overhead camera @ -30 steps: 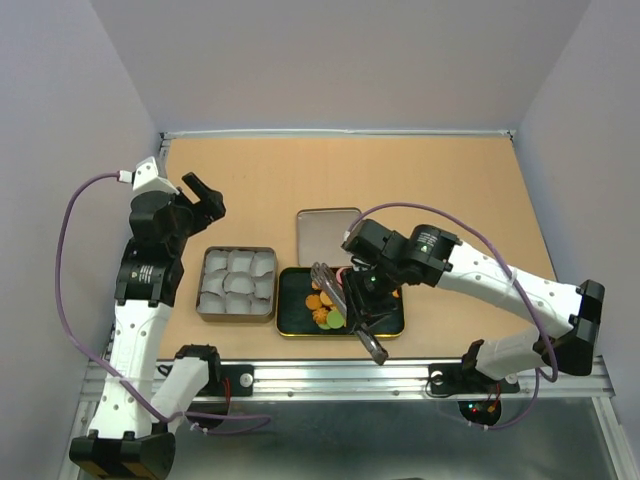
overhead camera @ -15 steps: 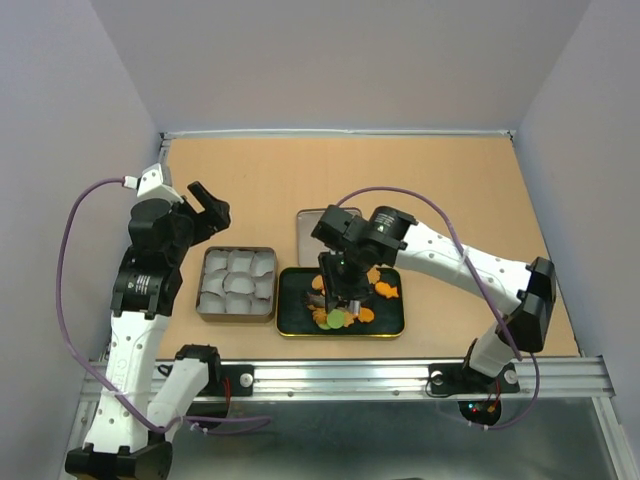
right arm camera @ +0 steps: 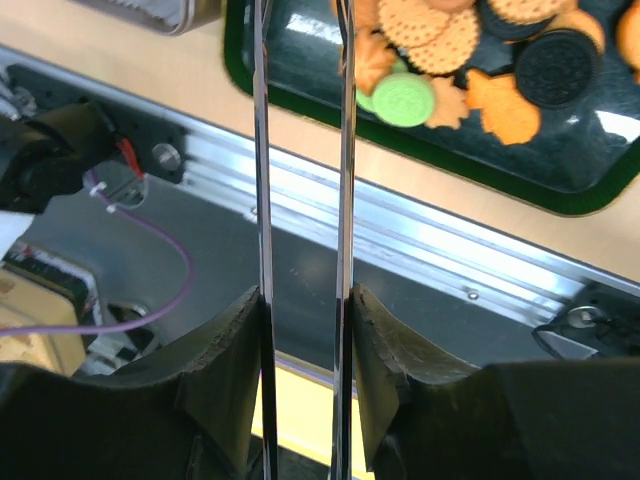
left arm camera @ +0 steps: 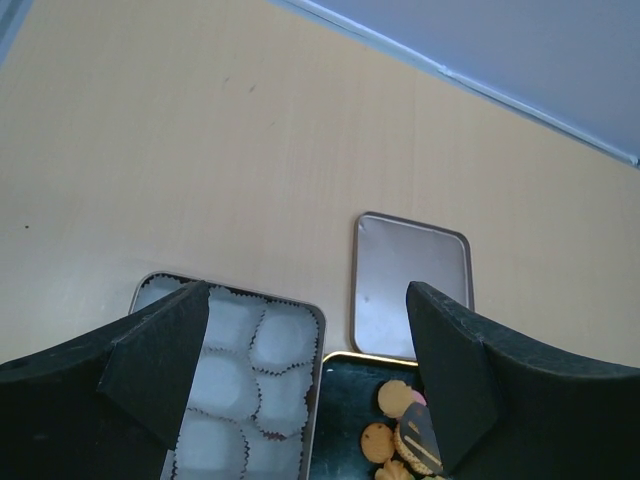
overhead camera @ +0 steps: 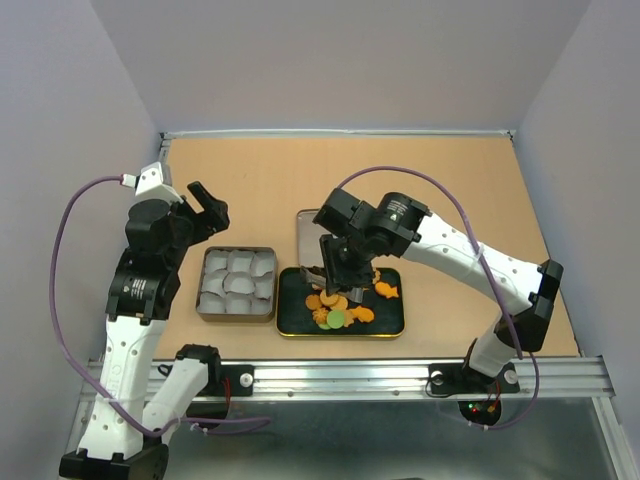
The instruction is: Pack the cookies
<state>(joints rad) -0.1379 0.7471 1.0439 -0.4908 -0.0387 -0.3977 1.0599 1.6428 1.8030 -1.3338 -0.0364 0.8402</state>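
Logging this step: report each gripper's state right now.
Left gripper: open, empty.
Right gripper: shut on the metal tongs.

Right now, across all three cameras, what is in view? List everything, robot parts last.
table: one, tan, under everything
tin: one, silver, near left
paper cups: several, white, filling the tin
lid: one, silver, lying flat behind the tray
tray: one, dark green, right of the tin
cookies: many, orange, tan, green and black, piled in the tray
tongs: one pair, metal, tips down at the cookie pile
left pincer: black, open, empty, raised by the tin's far left corner
right pincer: black, closed on the tongs above the tray
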